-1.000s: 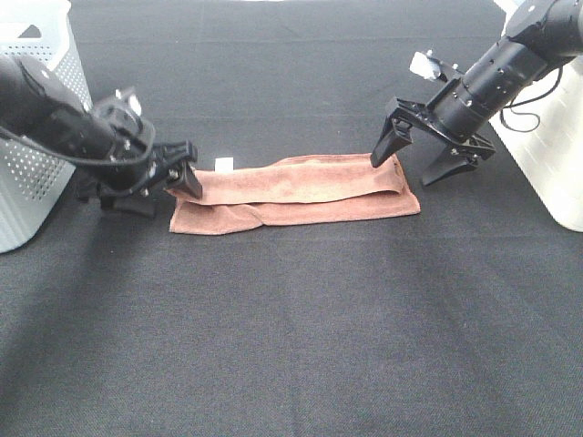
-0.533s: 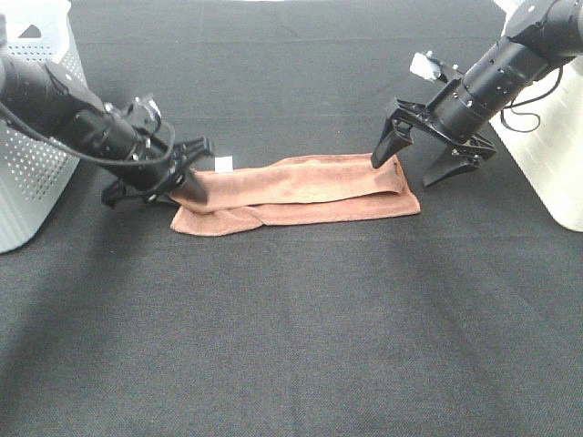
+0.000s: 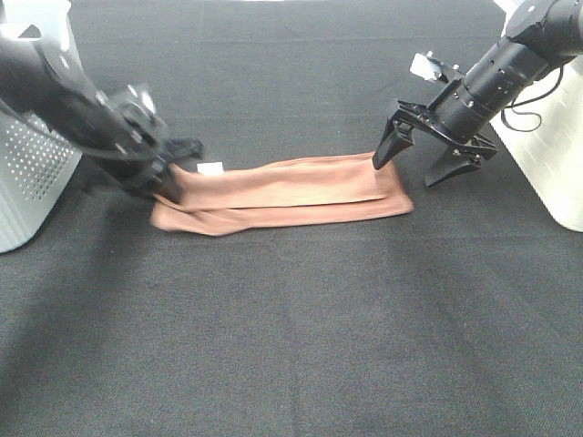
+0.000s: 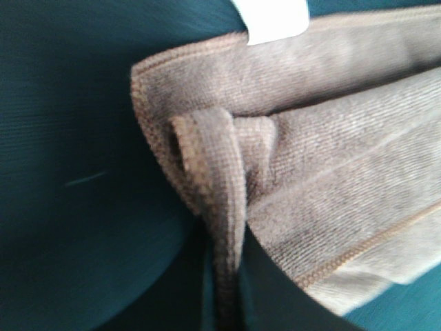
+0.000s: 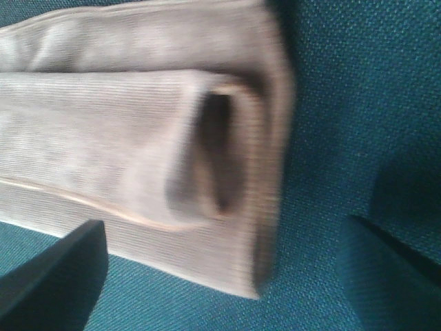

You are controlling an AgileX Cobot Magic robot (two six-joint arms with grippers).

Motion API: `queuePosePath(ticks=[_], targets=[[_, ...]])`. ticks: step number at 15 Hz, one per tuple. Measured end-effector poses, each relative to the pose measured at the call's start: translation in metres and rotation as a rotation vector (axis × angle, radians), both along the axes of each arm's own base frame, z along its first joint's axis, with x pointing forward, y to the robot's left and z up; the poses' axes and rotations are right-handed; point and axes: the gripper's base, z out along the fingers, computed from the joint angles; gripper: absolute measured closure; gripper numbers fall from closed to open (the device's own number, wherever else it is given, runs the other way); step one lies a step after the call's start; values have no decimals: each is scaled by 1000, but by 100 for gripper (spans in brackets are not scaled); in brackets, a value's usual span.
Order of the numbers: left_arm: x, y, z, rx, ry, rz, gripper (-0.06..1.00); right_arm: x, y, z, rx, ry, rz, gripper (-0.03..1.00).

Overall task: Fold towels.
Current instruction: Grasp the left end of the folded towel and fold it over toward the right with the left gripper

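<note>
The terracotta towel [image 3: 282,191] lies on the black table, folded into a long narrow strip, with its white tag [image 3: 211,168] at the far left edge. My left gripper [image 3: 169,180] is shut on the strip's left end. The left wrist view shows a pinched fold of the towel [image 4: 220,207] and the tag [image 4: 272,17]. My right gripper [image 3: 428,155] is open and empty, with its fingers either side of the strip's right end. The right wrist view shows that end of the towel [image 5: 138,138] between the spread fingertips [image 5: 55,276].
A white perforated basket [image 3: 36,164] stands at the left edge behind my left arm. A white bin [image 3: 547,155] stands at the right edge behind my right arm. Black cloth [image 3: 301,328] covers the table.
My left gripper reached onto the towel's left end, shut on it and drew it left; the whole strip slid left. My right gripper stayed in place, open.
</note>
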Motion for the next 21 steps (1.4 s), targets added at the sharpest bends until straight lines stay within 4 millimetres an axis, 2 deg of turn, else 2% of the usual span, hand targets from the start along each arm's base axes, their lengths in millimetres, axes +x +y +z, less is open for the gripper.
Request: queuePosePath(ticks=[3,5,7,9,10,11,12,16,19,21], targets=[[6,5,31,88,31,-14,93,0,0,0,0,0,0,12],[12,1,52,64,50,-24,93,0,0,0,1,3,1,12],[14,-24,73,-63,38,-39,93,-2,0,0,3,15,8,12],[10,-51,79,-172,26,-55,93,-2,0,0,4,17,9,12],[10,-51,79,-172,26,-55,93,-2,0,0,4,17,9,12],[10,-64,80,-217,10,-49,93,-2,0,0,4,18,10,12],[12,-82,76,-269,-4,-41,93,-2,1,0,4,24,13,12],[18,-122,40,-325,27,-51,93,-4,1,0,7,39,20,12],[24,-146,11,-400,48,3,91,-4,1,0,10,49,1,12],[26,-152,4,-423,28,41,84,-4,1,0,10,49,1,12]])
